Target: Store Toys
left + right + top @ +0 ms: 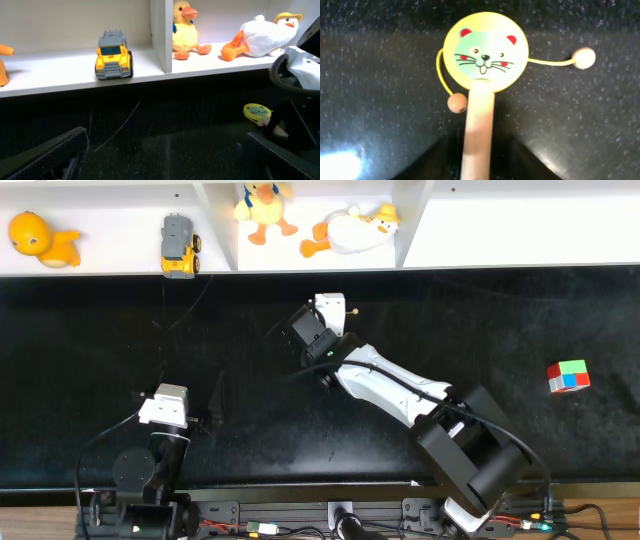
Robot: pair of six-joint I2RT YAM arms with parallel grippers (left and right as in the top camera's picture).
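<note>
Right wrist view: right gripper is closing around the cat-face rattle drum handle; left gripper is spread apart. Judged next: carry the drum onto the shelf.

**Black tabletop, white shelf at its far edge**

The black tabletop carries a coloured cube near its right edge. The shelf's left compartment holds an orange duck and a yellow truck. The middle compartment holds a yellow duck plush and a white duck plush.

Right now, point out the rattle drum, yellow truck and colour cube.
rattle drum (485, 52): right wrist view, cat face.
yellow truck (114, 62): left wrist view, front.
colour cube (568, 376): top view, top face.
</note>
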